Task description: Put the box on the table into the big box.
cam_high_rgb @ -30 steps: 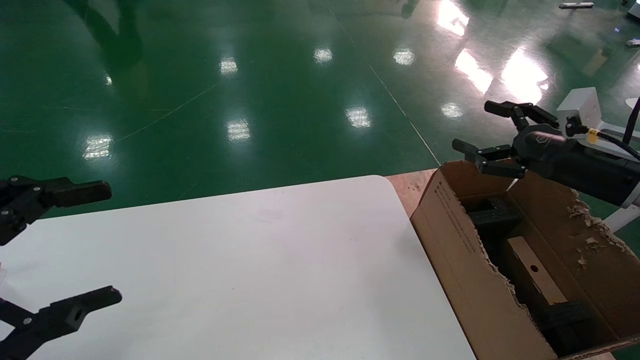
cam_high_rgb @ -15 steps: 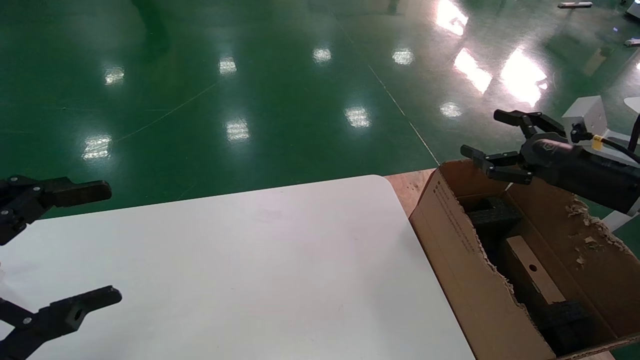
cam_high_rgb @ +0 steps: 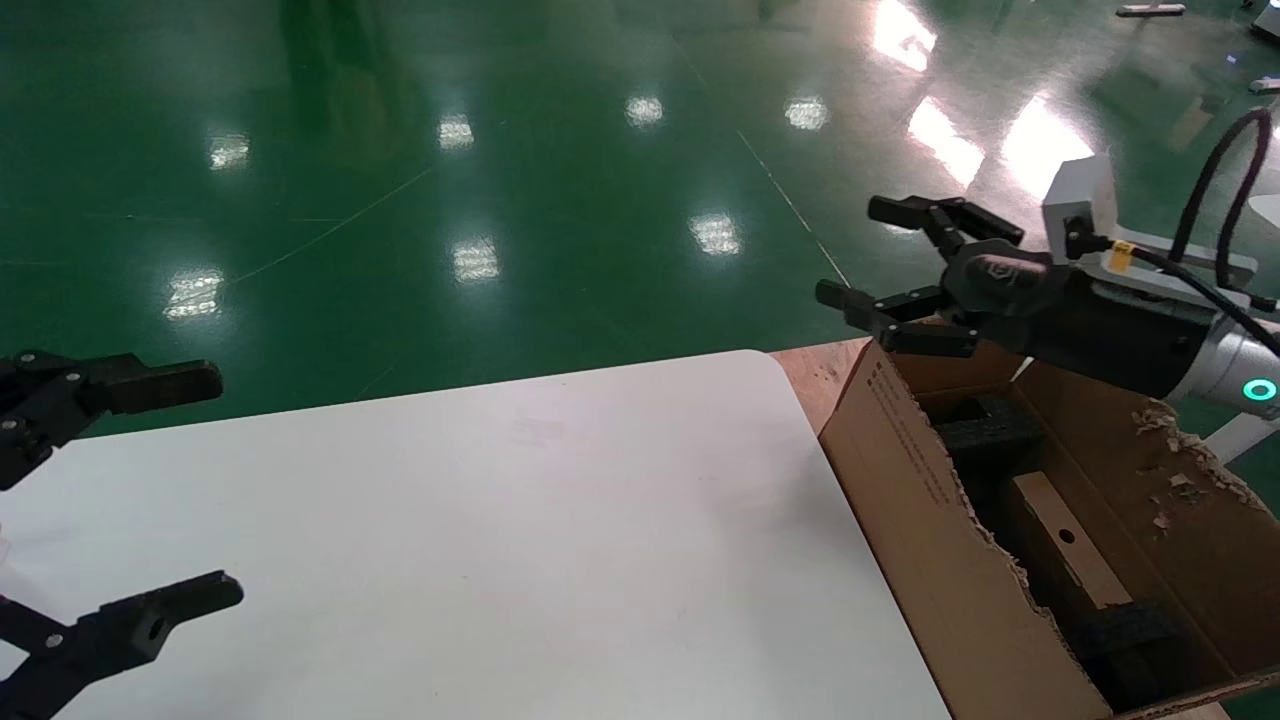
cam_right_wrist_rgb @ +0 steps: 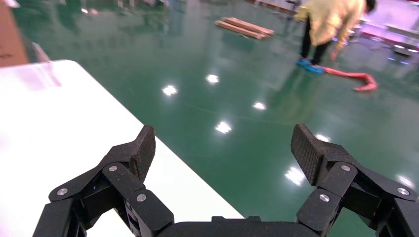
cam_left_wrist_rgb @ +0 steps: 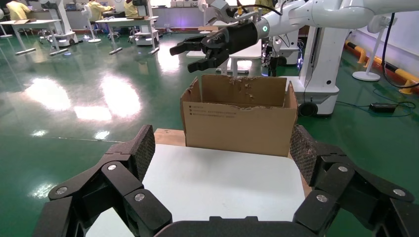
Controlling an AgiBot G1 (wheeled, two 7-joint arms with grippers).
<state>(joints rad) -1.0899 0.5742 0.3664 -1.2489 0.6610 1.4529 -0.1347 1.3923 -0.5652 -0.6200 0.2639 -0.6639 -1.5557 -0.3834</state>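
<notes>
The small flat brown box (cam_high_rgb: 1065, 550), with a round dark hole in its face, lies inside the big box (cam_high_rgb: 900, 470) between black foam blocks (cam_high_rgb: 985, 425). The big box (cam_left_wrist_rgb: 237, 126) is a torn carton standing off the right end of the white table (cam_high_rgb: 500, 520). My right gripper (cam_high_rgb: 855, 252) hangs open and empty above the carton's far left corner, past the table's rounded corner. In its own view the right gripper (cam_right_wrist_rgb: 222, 143) is over green floor beside the table (cam_right_wrist_rgb: 49, 123). My left gripper (cam_high_rgb: 225, 485) is parked open over the table's left end (cam_left_wrist_rgb: 222, 148).
The carton rests on a wooden surface (cam_high_rgb: 815, 370) beside the table. Shiny green floor (cam_high_rgb: 500, 150) lies beyond the far edge. A white robot base (cam_left_wrist_rgb: 321, 59) stands behind the carton. A person in yellow (cam_right_wrist_rgb: 331, 24) is far off on the floor.
My right gripper has swung left and a little up, from above the carton's far end to above its far left corner. The left gripper and the small box have not moved.
</notes>
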